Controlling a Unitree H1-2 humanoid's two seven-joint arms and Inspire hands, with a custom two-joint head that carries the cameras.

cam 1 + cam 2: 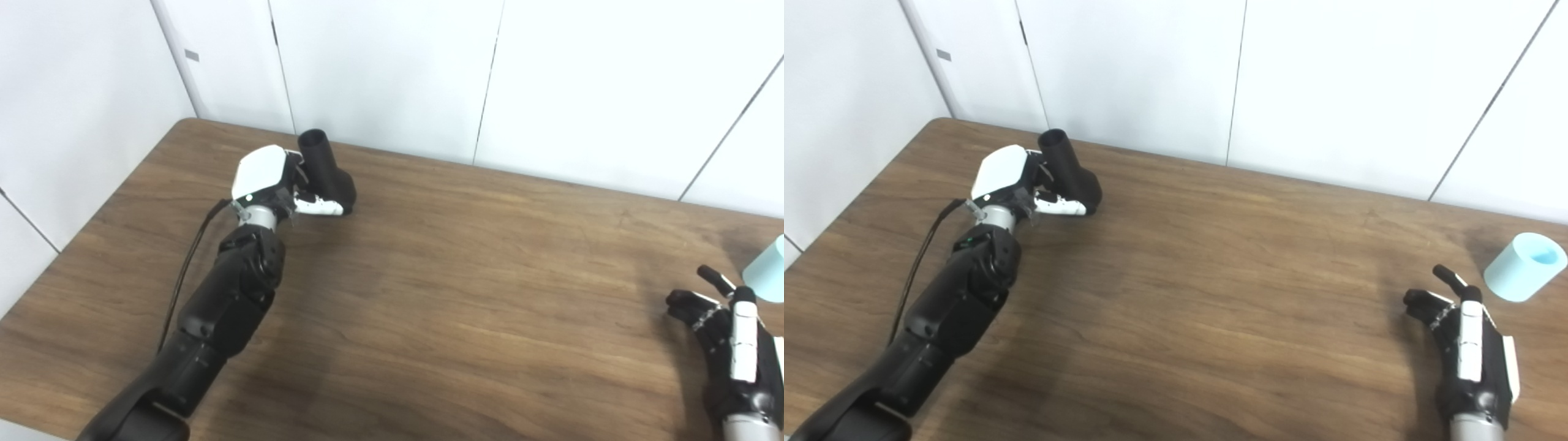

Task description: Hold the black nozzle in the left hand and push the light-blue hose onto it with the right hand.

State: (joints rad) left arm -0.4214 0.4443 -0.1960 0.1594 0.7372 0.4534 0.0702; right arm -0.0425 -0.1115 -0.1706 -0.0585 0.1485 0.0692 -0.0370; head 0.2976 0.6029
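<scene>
The black nozzle [327,170] is at the far left of the table, tilted, with its open round end pointing up and back. My left hand [269,177] is shut on it: the white thumb [318,206] lies along its lower front, and the fingers are hidden behind it. The light-blue hose [1525,266], a short wide tube, lies on the table at the far right with its open end facing up and right. My right hand [1464,334] is just left of and nearer than the hose, apart from it. It is part open, with its fingers bent and nothing in them.
The wooden table [459,275] runs back to white wall panels [392,67] close behind the nozzle. A black cable [190,257] runs along the left forearm. In the left eye view the hose [767,271] is cut off by the picture's right edge.
</scene>
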